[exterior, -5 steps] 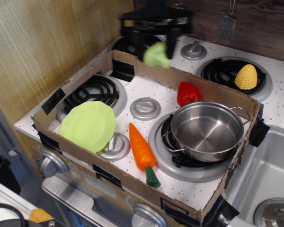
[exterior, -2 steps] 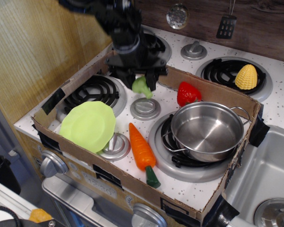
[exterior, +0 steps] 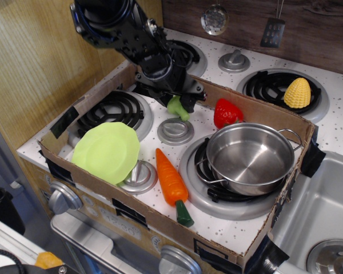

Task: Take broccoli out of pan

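The broccoli (exterior: 177, 107), a small pale-green floret, hangs just above the white stovetop between the back-left burner and the middle silver cap. My gripper (exterior: 176, 101) comes down from the upper left and is shut on the broccoli, its black fingers on either side of it. The pan (exterior: 247, 185), a shiny steel pot with wire loop handles, stands on the front-right burner, to the right of and nearer than the gripper. Its inside shows empty.
A lime-green plate (exterior: 107, 151) lies front left and an orange carrot (exterior: 170, 178) in front. A red pepper (exterior: 227, 112) lies just right of the gripper, and a yellow corn (exterior: 297, 93) back right. A cardboard wall (exterior: 160, 221) rings the stovetop. A sink (exterior: 323, 211) is at right.
The gripper has carried the broccoli from high over the back wall of the box down and forward to just above the stovetop. The arm now leans in from the upper left.
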Robot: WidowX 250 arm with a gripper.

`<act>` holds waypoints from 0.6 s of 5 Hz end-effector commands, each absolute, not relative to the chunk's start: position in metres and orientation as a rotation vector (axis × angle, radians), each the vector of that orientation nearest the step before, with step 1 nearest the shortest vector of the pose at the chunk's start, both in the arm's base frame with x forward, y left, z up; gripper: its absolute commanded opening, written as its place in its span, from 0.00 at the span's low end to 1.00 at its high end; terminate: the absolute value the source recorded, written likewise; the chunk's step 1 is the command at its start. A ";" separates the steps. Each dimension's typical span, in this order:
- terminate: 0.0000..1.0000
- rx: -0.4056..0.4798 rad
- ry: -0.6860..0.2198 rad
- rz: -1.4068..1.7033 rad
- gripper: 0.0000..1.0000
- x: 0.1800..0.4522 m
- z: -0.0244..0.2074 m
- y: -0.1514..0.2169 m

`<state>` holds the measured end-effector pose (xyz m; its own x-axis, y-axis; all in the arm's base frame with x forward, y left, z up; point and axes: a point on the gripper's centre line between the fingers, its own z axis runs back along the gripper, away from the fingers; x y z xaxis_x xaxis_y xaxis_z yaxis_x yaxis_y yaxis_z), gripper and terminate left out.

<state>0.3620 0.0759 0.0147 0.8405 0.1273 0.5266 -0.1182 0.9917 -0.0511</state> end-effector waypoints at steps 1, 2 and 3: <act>0.00 -0.017 -0.530 0.067 1.00 0.389 0.043 0.074; 0.00 0.040 -0.485 0.077 1.00 0.383 0.074 0.074; 0.00 0.055 -0.479 0.141 1.00 0.372 0.098 0.076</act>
<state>0.3520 0.0784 0.0727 0.9066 0.1331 0.4004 -0.1452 0.9894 0.0000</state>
